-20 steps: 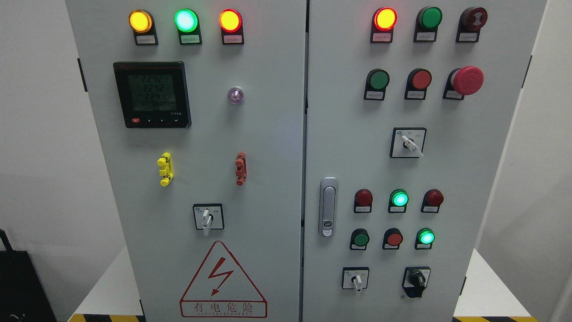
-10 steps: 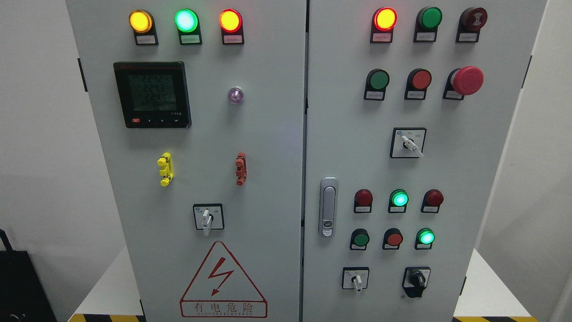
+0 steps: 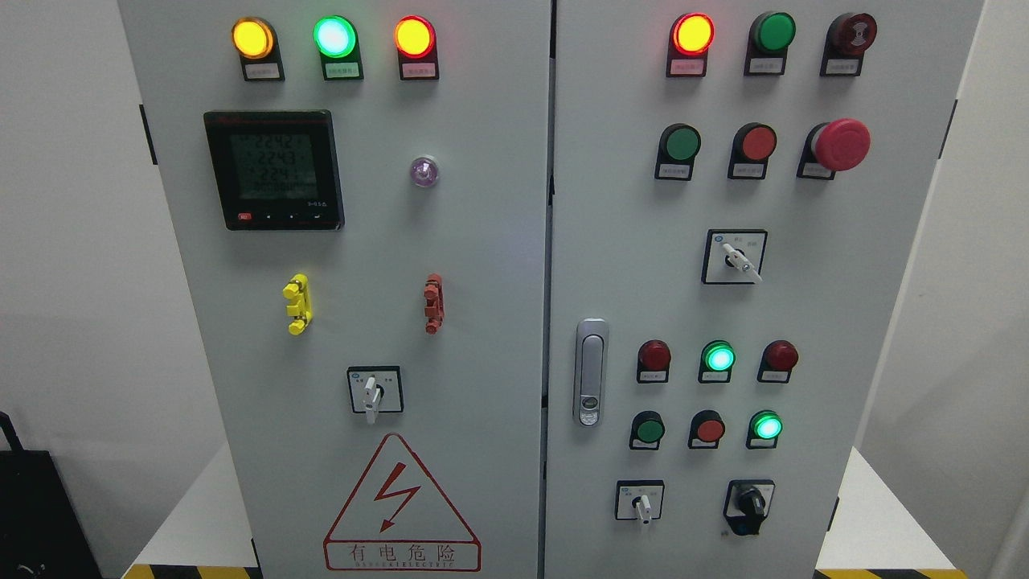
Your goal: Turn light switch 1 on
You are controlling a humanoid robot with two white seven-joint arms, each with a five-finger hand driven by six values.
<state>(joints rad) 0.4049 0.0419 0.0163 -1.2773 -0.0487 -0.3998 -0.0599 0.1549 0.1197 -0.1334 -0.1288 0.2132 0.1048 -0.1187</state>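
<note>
A grey electrical cabinet with two doors fills the head view. The right door carries rows of round buttons: an unlit green one (image 3: pixel 648 430), an unlit red one (image 3: pixel 709 429) and a lit green one (image 3: pixel 766 426) in the lower row. Above them sit a dark red lamp (image 3: pixel 653 355), a lit green lamp (image 3: pixel 718 356) and another dark red lamp (image 3: pixel 780 355). A white-handled rotary switch (image 3: pixel 641 504) and a black rotary switch (image 3: pixel 749 503) sit at the bottom. I cannot tell which control is light switch 1. Neither of my hands is in view.
The left door has a digital meter (image 3: pixel 275 170), three lit lamps on top, a rotary switch (image 3: pixel 372 393) and a shock warning sign (image 3: pixel 400 505). A door handle (image 3: pixel 591 371) and a red mushroom stop button (image 3: pixel 838 145) are on the right door. A black object (image 3: pixel 32 515) stands at lower left.
</note>
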